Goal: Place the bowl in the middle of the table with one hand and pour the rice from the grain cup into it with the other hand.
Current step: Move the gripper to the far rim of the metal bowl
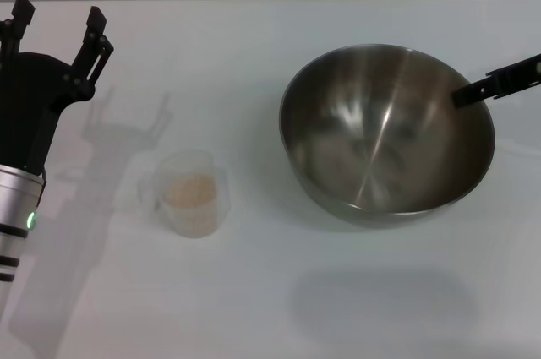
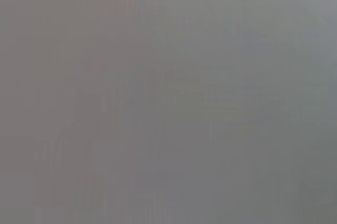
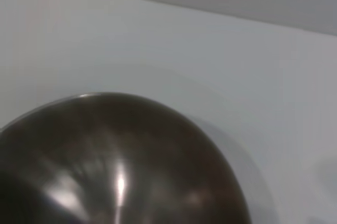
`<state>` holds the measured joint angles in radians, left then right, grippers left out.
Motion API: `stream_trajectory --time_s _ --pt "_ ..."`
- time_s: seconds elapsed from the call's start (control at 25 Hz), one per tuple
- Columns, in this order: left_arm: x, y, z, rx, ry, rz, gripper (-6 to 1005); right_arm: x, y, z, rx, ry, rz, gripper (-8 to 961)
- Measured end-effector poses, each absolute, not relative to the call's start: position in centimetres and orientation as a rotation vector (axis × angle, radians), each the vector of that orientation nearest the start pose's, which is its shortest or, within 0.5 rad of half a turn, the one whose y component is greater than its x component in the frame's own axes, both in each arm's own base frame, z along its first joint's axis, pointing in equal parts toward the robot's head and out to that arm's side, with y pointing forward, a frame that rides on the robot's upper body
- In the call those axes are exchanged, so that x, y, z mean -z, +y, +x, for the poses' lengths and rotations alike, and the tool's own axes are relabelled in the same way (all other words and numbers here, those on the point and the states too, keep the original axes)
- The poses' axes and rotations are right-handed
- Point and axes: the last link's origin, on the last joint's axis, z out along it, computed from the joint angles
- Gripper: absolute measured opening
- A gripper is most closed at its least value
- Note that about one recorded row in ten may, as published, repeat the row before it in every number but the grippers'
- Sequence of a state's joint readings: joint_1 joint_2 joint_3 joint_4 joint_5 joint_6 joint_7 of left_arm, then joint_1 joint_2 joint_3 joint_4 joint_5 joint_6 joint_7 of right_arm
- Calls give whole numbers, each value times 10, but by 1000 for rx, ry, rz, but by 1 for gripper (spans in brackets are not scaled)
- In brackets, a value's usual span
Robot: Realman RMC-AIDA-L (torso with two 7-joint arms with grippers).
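The cup of rice is sitting on the white tabletop, left of the steel bowl. The left gripper is hovering beyond the cup, fingers spread. The right gripper is pinching the bowl's right rim; no writing is showing.

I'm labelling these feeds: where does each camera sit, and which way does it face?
Head: looks forward and down at table, grain cup, bowl, left gripper and right gripper on the bowl's rim.
Left wrist: only blank grey, no body.
Right wrist: close over the bowl, no fingers.
Head and right wrist share the bowl.
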<state>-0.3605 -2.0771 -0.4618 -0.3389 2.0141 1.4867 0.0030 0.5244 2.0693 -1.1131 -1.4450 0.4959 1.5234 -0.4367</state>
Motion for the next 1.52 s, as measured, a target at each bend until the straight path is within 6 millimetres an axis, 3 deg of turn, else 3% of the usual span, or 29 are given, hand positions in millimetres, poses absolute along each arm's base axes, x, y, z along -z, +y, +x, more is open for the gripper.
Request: stream_trajectory --time_s 0.52,0.96,1.0,1.28,1.52 --pt "28 287 -277 958 -327 -1569 860 -46 375 222 290 1269 -2288 736" --pt "28 286 -279 952 -330 -1568 859 -39 381 229 297 1283 -2301 566" --pt "28 285 -279 952 -329 -1567 859 -39 381 229 294 1279 -2299 367" --pt "27 286 -279 957 -327 -1565 858 -38 381 230 297 1266 -2300 133" --pt "27 287 -277 958 -321 -1568 858 -47 385 234 248 1237 -2273 19"
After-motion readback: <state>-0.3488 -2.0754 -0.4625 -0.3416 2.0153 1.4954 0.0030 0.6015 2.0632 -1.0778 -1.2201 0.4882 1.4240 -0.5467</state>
